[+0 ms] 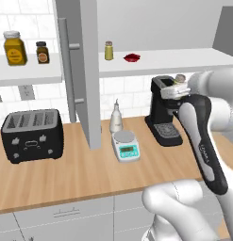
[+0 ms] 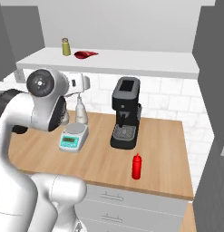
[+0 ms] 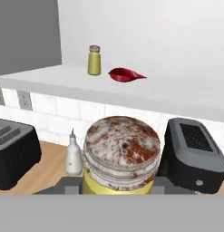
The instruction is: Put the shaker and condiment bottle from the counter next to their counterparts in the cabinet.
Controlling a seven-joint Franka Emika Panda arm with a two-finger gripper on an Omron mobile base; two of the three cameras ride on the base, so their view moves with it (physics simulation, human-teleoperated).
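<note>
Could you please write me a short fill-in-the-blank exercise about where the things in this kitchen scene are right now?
1. The end effector is shut on the ____, raised above the counter.
2. The condiment bottle stands on the counter in front of the ____.
3. On the cabinet's white shelf, the dark-red item lies beside a small olive-yellow ____.
4. The white pointed-top bottle stands just behind the ____.

Missing words: shaker; coffee machine; shaker; scale

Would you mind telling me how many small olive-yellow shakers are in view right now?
2: one shaker is held in the gripper above the counter; its counterpart stands on the cabinet shelf beside the dark-red item.
</note>
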